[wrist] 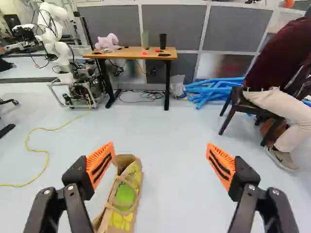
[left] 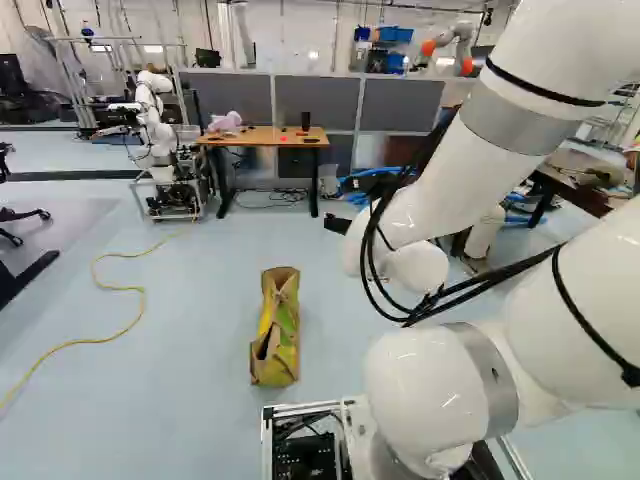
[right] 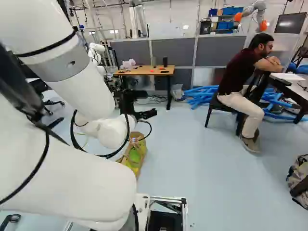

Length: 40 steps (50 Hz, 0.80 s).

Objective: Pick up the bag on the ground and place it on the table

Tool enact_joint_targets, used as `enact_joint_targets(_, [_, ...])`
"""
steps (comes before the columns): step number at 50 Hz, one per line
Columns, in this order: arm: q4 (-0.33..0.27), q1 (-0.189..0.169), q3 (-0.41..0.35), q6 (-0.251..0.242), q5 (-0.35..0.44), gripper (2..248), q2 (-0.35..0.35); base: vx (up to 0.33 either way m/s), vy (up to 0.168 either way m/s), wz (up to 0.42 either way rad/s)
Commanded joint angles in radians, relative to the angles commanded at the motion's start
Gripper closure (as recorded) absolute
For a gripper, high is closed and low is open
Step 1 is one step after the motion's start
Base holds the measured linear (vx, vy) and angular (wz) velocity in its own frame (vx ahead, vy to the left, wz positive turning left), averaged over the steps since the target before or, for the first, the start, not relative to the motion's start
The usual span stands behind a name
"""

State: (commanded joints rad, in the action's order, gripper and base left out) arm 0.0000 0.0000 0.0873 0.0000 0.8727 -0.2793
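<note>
Brown bag [left: 280, 283] with yellow-green print [wrist: 125, 195]

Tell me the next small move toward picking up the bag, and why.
I'd ease the claw to its left before lowering it. Its fingers are wide apart, but the bag, on the floor, shows over by the left finger, not centred between the two; coming straight down could catch its edge.

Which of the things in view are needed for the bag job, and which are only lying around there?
For the job:
- bag on the floor
- open fingers

Just lying about:
- wooden table
- pink plush toy
- black cup
- yellow cable
- blue tubes
</note>
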Motion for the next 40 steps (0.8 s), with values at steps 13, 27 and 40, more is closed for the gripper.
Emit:
enact_joint_targets(13, [0.000,0.000,0.000,0.000,0.000,3,0.000,0.000,0.000,0.000])
enact_joint_targets(27, [0.000,0.001,0.000,0.000,0.000,3,0.000,0.000,0.000,0.000])
enact_joint_targets(40, [0.000,0.014,0.016,0.000,0.000,3,0.018,0.000,0.000,0.000])
